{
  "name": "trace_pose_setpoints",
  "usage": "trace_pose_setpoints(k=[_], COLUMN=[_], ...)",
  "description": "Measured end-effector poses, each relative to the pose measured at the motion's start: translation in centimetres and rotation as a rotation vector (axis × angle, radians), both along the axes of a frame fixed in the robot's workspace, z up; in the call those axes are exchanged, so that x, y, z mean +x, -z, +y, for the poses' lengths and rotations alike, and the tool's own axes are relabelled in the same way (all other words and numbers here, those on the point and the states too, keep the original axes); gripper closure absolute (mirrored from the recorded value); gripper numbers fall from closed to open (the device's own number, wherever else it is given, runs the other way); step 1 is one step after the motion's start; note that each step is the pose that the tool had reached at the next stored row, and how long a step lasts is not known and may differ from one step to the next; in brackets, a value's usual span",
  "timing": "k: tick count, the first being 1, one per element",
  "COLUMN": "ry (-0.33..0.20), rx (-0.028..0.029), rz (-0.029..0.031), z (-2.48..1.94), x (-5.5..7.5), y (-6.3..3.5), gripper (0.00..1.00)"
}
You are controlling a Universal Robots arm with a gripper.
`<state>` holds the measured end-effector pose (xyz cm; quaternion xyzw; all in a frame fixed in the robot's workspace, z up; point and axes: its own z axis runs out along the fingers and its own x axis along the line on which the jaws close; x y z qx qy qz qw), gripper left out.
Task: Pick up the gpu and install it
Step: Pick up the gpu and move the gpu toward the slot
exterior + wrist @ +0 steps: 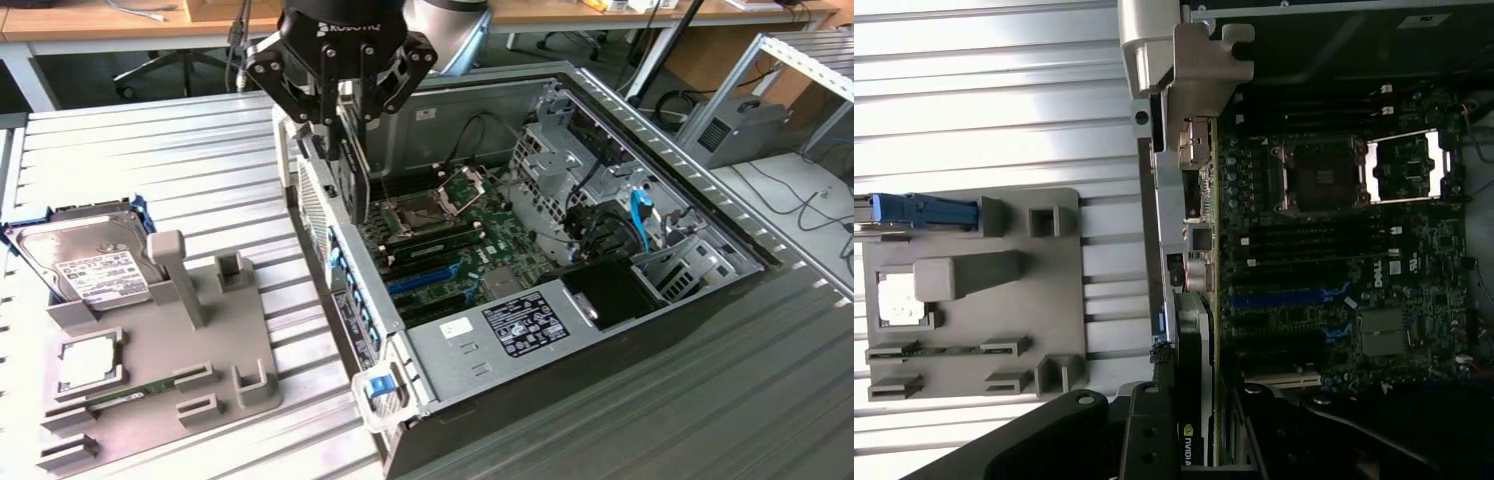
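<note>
Here the pincer (342, 135) holds the gpu (354, 185) upright beside the case wall (310, 215).

tool (344, 135): gripping gpu (352, 185) | gpu: upright, over open case (534, 340) wall

One gpu (351, 178), one hard drive (91, 268), one RAM stick (130, 392) — one open computer case (447, 372).

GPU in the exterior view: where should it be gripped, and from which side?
By its upper edge, from above, as the pincer grips it now. The gpu hangs on edge, thin and flat, so its two faces suit a pinch, and the lower edge is free over the open case.
</note>
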<state>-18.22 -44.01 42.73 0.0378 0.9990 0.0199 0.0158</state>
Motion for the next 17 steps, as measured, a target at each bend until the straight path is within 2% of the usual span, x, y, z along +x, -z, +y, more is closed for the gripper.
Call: trace_pose_setpoints(k=[4, 17], ry=[0.000, 0.000], rx=[0.0000, -0.0001], rz=[0.0000, 0.0000], z=[0.09, 0.41], x=[0.5, 4.1], y=[0.00, 0.00], gripper=[0.73, 0.73])
